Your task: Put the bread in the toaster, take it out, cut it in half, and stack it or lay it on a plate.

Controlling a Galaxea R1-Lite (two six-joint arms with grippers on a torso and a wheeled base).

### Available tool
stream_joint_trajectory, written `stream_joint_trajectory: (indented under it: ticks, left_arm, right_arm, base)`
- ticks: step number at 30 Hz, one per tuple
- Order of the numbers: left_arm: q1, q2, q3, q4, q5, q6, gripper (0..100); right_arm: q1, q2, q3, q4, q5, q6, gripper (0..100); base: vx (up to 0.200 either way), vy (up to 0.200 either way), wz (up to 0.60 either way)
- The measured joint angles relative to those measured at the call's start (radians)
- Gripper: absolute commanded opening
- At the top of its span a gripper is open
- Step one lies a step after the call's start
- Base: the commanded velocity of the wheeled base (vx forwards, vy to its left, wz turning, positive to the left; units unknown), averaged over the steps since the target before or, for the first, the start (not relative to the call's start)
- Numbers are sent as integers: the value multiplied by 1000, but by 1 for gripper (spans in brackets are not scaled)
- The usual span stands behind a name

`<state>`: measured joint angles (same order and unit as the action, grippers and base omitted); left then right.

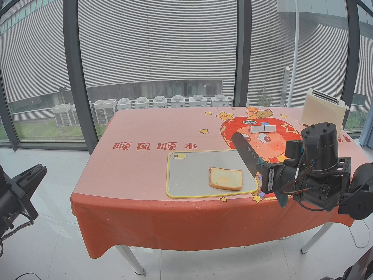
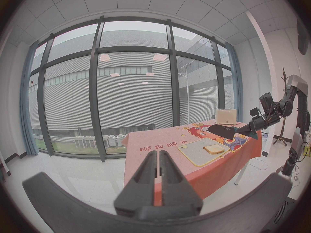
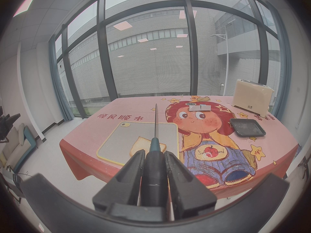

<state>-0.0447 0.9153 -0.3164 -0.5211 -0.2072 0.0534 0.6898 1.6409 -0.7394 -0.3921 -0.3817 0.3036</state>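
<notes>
- Table: covered by a pink-orange cloth with a cartoon print on its right half. It carries all items listed below except the grippers and the knife.
- Cutting board: grey with a yellow rim, lying flat near the middle of the table's front edge.
- Toaster: cream-coloured and upright at the table's far right corner, with its slots facing up. No bread is visible in the slots.
- Right gripper: positioned above the table's front edge, just right of the cutting board. Its 2 fingers are clamped on the handle of the knife.
- Left gripper: positioned off the table, well beyond its left edge. Its 2 fingers are pressed together with only a thin slit between them and nothing held.
- Knife: dark blade, held in the air above the right end of the cutting board, over the bread without touching it.
- Plate: a dark rectangular tray near the table's right edge, on the near side of the toaster.
- Bread: 1 uncut slice lying flat on the cutting board, close to its front right corner.
- Small grey-white block: resting on the cartoon print, between the cutting board and the table's far edge.
</notes>
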Motion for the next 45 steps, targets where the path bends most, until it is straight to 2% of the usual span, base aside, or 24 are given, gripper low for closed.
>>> stream_joint_trajectory:
  ticks: [8,18,25,31,33,38,45]
  left_arm:
    - [-13,109,-10,-83,-5,0,0]
    - [-128,271,-99,-121,-21,-7,0]
    - [-150,389,-140,-206,-86,-6,0]
    - [-152,498,-158,-300,-114,-4,0]
    - [-153,528,-171,-313,-126,-3,0]
    - [-154,627,-245,-326,-217,-1,0]
    - [-187,741,-342,-328,-247,-1,0]
  right_arm:
    - [0,0,0,0,0,0,0]
    - [0,0,1,1,0,0,0]
    - [0,3,1,1,0,0,0]
    - [1,6,1,1,0,1,0]
    - [1,6,1,0,0,1,0]
    - [8,6,1,0,0,2,0]
    - [17,5,8,0,1,3,0]
  base:
    - [0,0,0]
    - [0,0,0]
    - [0,0,0]
    - [0,0,0]
    - [0,0,0]
    - [0,0,0]
    - [0,0,0]
